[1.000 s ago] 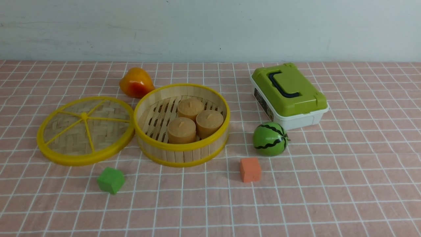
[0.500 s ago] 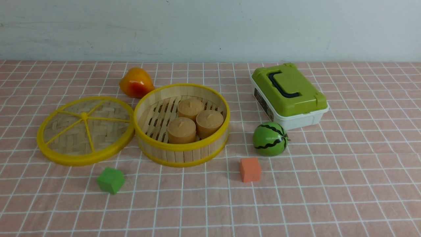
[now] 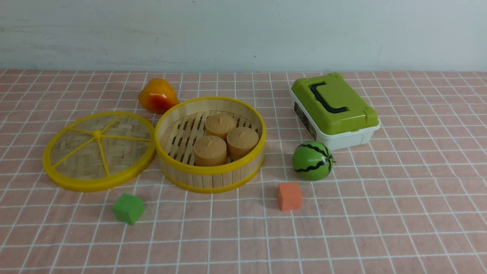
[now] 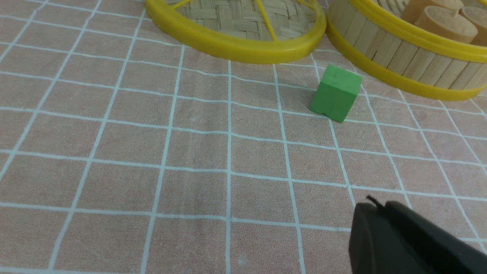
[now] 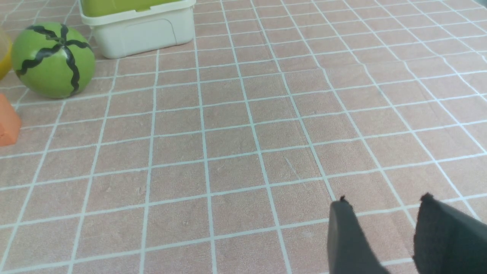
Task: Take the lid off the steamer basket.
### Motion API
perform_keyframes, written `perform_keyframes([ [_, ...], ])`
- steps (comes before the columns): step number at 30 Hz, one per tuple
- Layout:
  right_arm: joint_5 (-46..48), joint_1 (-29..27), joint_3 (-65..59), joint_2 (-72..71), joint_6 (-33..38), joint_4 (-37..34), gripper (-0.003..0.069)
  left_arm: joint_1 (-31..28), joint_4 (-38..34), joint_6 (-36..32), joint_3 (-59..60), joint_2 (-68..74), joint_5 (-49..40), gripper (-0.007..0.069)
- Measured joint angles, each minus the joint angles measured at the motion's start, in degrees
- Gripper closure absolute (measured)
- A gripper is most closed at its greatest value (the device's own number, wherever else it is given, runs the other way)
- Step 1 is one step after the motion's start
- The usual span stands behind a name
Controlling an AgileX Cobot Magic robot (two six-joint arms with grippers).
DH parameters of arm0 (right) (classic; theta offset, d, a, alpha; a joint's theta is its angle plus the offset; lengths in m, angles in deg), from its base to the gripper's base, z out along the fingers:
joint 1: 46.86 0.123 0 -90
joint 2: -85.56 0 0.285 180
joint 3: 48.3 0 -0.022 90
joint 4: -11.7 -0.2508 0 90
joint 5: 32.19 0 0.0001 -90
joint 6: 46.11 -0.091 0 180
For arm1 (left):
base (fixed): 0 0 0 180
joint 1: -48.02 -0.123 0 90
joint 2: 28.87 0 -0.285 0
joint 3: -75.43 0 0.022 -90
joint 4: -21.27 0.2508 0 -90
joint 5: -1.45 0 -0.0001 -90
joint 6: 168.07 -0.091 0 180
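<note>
The lid (image 3: 99, 151), a woven bamboo disc with a yellow rim and spokes, lies flat on the checked cloth, touching the left side of the steamer basket (image 3: 209, 179). The basket stands uncovered with three tan cylinders (image 3: 224, 140) inside. Neither gripper shows in the front view. In the left wrist view my left gripper (image 4: 374, 207) hangs shut and empty over bare cloth, well short of the lid (image 4: 236, 49) and the basket (image 4: 403, 61). My right gripper (image 5: 385, 198) is open with nothing between its fingers, over the cloth to the right.
A green cube (image 3: 128, 208) sits in front of the lid and an orange cube (image 3: 289, 196) in front of a toy watermelon (image 3: 312, 160). A white box with a green top (image 3: 335, 110) stands at the back right. An orange-yellow fruit (image 3: 156, 95) lies behind the basket.
</note>
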Motion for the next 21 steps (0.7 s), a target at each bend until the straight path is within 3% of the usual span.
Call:
perform_keyframes([
  [21, 0.0, 0.0, 0.0, 0.0, 0.0, 0.0, 0.0418, 0.0, 0.0, 0.0, 0.0, 0.0, 0.0, 0.0585],
])
